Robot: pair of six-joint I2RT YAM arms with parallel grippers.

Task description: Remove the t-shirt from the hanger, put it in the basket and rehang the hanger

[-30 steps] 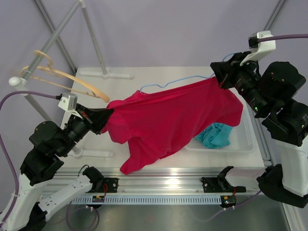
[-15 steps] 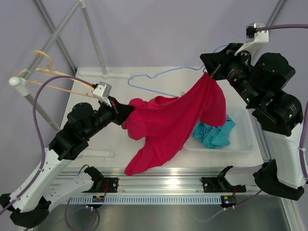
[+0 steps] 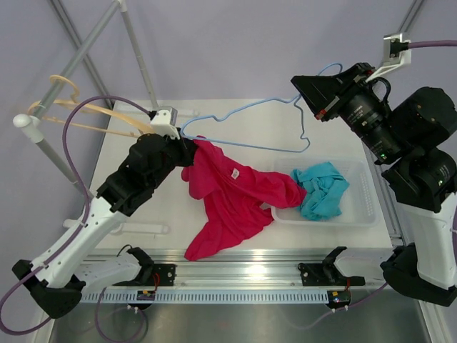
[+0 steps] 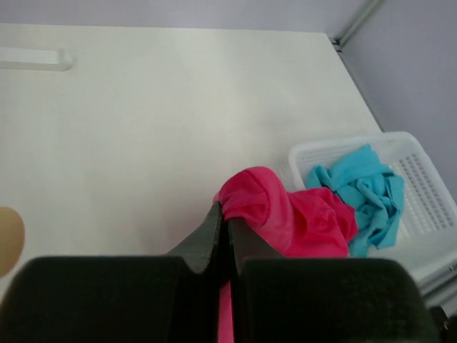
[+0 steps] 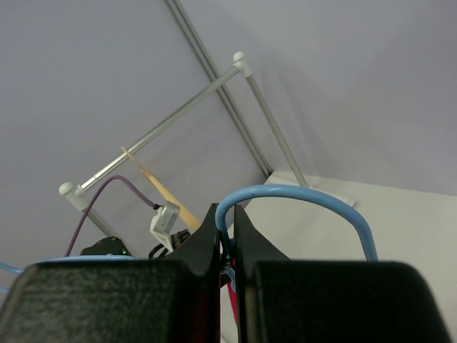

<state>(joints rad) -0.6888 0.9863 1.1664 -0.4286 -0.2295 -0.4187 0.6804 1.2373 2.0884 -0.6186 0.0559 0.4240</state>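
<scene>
As seen from above, shows t-shirt [image 3: 235, 200] slumped on surface [image 3: 250, 132], already off hanger [image 3: 257, 107], held high to stay clear; at left wrist, left fingers [image 4: 208, 239] pinched shut on a t-shirt [image 4: 285, 218] fold, likely for dragging; at right wrist, right fingers [image 5: 207, 246] clamped on hanger [image 5: 300, 194] hook.

I see a plain lilac wall [image 3: 235, 43] behind the white tabletop [image 3: 321, 237], a metal rack [image 3: 86, 42] at left (soft, even light).
</scene>
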